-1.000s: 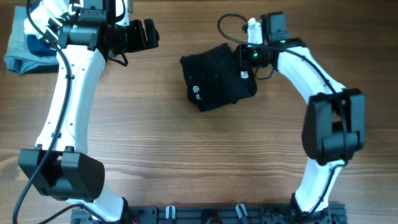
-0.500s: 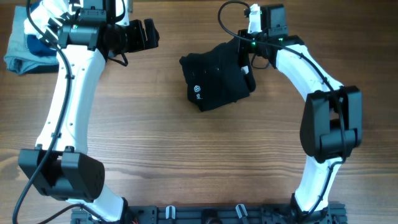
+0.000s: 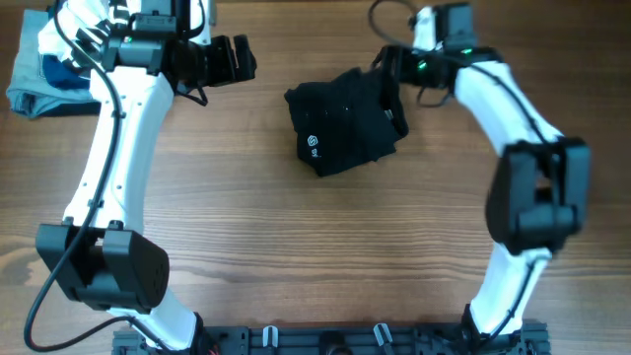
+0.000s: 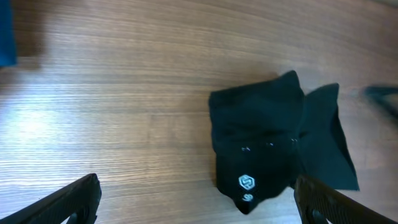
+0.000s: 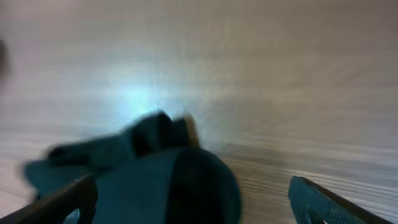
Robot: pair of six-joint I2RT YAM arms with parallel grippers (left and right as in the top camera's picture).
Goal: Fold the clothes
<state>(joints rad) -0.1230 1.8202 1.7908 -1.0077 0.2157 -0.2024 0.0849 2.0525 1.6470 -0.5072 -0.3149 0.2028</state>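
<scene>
The black T-shirt lies on the table near the middle of the far edge, the one opposite the arm bases. It is already gathered into a compact, several-layered bundle, with its small white logo facing up at the corner nearest the table's centre. By the look of it the main folds are done. The bundle is not square, though: in the left wrist view a thinner flap juts out from one side and the outline is lopsided, so my judgement is that what remains is tidying — tucking or flattening that flap, and perhaps setting the shirt aside. The right gripper hangs over the shirt's far corner on the right-hand side with its fingers spread wide and nothing clamped between them. Dark cloth shows blurred below, and whether a finger touches it I cannot tell. The left gripper hovers well apart from the shirt, toward the far left, with its jaws spread too and empty — only bare wood and the bundle lie ahead of it. A pile of blue garments sits in the far left corner, away from the work.
</scene>
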